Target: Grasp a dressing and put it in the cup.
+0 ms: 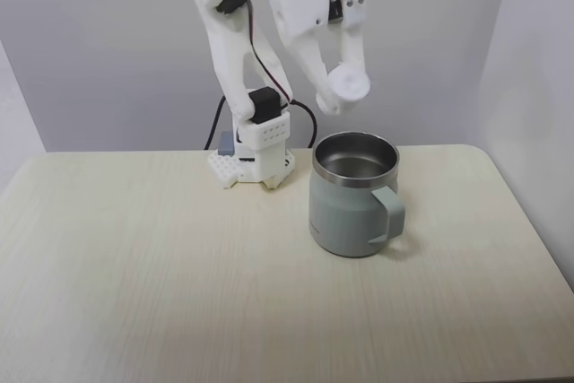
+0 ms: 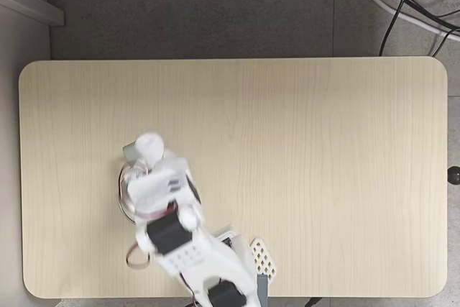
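Note:
My white gripper (image 1: 339,94) hangs in the air just above the far rim of the cup, shut on the dressing (image 1: 350,85), a small white roll pinched between its fingertips. The cup (image 1: 350,208) is a squat sage-green mug with a steel rim, upright on the table, its handle turned toward the front right. From above, the dressing (image 2: 149,146) shows as a white round end over the cup (image 2: 123,190), which the arm mostly covers. Only part of the cup's rim and its handle peek out there.
The arm's white base (image 1: 254,154) is fixed at the table's back edge, just left of and behind the cup. The pale wooden table (image 2: 302,170) stretches wide to the right in the top-down fixed view. Cables lie on the floor beyond the table.

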Controlling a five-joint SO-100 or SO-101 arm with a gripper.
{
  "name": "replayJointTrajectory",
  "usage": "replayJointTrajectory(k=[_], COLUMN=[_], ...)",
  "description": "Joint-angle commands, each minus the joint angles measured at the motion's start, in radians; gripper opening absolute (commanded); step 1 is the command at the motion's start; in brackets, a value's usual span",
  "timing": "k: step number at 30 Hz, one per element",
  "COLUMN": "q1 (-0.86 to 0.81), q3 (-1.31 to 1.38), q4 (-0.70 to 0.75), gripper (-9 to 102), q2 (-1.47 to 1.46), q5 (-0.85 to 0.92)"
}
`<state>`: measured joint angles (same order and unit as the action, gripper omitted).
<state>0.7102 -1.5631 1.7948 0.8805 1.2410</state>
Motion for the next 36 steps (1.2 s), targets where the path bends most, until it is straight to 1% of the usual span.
replayJointTrajectory(k=[1,5,9,13,18,28,29,32,34,36], q1=[0.02,0.032,0.087,0.144,0.166,0.172,0.167,0.16,0.153,0.144], q3=[0.109,0.222,0.322,0.374,0.411,0.425,0.431,0.472,0.495,0.509], q4=[0.04,0.014,-0.04,-0.091,-0.166,-0.189,-0.189,-0.189,-0.193,-0.193], gripper=[0,0,0,0,0,0,2,22,27,31], q2=[-0.066,-0.106,-0.16,-0.173,-0.143,-0.143,-0.152,-0.201,-0.227,-0.239], q5=[-0.028,-0.066,-0.138,-0.213,-0.284,-0.302,-0.296,-0.262,-0.259,-0.256])
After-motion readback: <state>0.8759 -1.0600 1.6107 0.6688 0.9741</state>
